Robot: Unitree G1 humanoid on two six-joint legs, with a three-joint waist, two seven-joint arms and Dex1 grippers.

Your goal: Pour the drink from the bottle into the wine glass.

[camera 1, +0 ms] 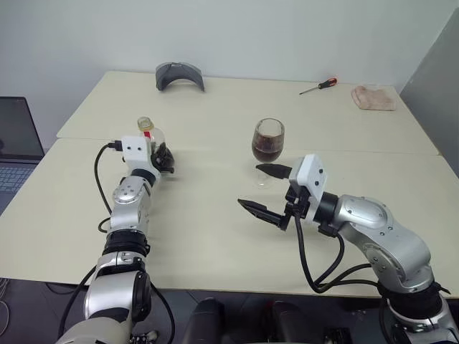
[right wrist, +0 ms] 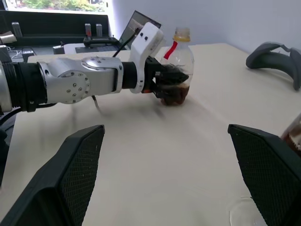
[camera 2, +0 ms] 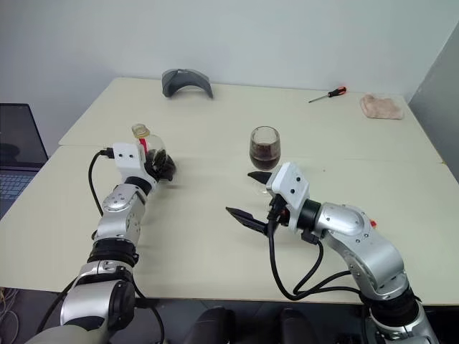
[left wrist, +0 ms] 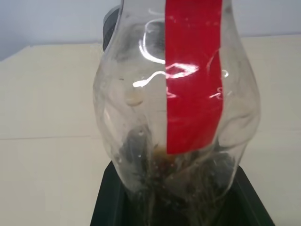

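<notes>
Left gripper (camera 2: 159, 168): clamped round the lower body of the bottle (camera 2: 148, 147) — upright on the table's left side, nearly empty, a dark remnant at the bottom.
Right gripper (camera 1: 265, 189): fingers spread wide, holding nothing, hovering just in front of the wine glass (camera 1: 268, 142).
Wine glass: stands mid-table, its bowl about half full of the drink (camera 1: 267, 148).
Table (camera 1: 215, 229): pale cream — a seam runs across it.
Far edge: grey headset (camera 1: 179, 75), red-handled screwdriver (camera 1: 319, 86), pinkish cloth (camera 1: 374, 97).
Room: plain light wall (camera 1: 237, 32); a laptop (camera 1: 18, 143) at the left.

Bright even light, soft shadows, glare on bottle (left wrist: 178, 94)
</notes>
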